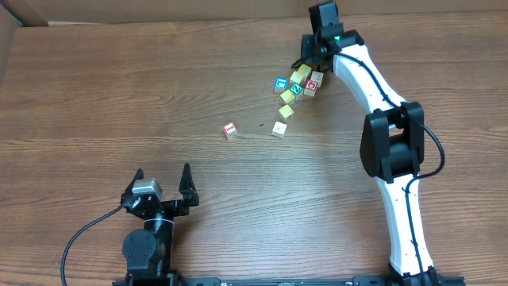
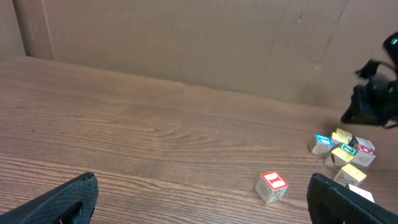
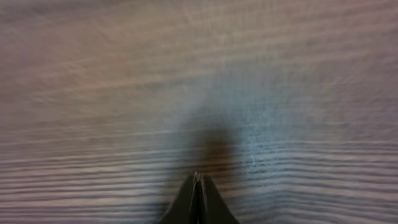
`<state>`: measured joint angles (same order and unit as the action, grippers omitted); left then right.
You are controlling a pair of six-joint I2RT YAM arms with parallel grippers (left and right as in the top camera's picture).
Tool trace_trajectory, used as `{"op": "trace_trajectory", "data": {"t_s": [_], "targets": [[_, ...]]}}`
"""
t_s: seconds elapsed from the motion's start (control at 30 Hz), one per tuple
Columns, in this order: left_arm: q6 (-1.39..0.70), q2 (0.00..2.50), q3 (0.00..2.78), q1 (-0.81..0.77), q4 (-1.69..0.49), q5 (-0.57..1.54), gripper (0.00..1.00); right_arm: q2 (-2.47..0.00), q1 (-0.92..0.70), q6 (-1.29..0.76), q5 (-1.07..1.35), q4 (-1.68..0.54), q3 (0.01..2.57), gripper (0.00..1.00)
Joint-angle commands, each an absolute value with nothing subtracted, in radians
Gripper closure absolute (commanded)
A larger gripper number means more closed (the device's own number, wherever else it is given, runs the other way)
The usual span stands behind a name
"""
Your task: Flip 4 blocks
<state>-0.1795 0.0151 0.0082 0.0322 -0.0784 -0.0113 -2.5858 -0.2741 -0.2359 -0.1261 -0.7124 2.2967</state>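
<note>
One block with a red-framed top [image 1: 229,129] [image 2: 272,186] lies alone on the table, and a pale block [image 1: 279,129] sits to its right. Another red-framed block [image 1: 314,83] [image 2: 364,149] is in a tight cluster with yellow cubes [image 1: 288,96], a blue-faced cube [image 1: 280,83] and a green-faced cube [image 1: 294,89]. My right gripper [image 1: 305,57] [image 3: 198,180] hangs just behind that cluster, shut with nothing between its fingers; its wrist view shows only blurred wood. My left gripper [image 1: 163,187] [image 2: 202,208] rests open near the front edge, well short of the lone block.
A brown cardboard wall [image 2: 186,37] runs along the back and left of the wooden table [image 1: 119,87]. The white right arm [image 1: 381,119] reaches from the front right over to the cluster. A small dark speck [image 1: 261,124] lies between the two lone blocks.
</note>
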Motion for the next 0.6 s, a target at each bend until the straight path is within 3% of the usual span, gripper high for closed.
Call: {"op": "trace_trajectory", "data": {"t_s": [0.0, 0.57], "targets": [[-0.160, 0.006, 0.005, 0.025, -0.078, 0.000, 0.00, -2.609, -0.280, -0.239, -0.038, -0.715, 2.322, 0.96], [-0.160, 0.006, 0.005, 0.025, -0.078, 0.000, 0.00, -2.529, -0.295, -0.208, 0.136, -1.065, 2.324, 0.96]]}}
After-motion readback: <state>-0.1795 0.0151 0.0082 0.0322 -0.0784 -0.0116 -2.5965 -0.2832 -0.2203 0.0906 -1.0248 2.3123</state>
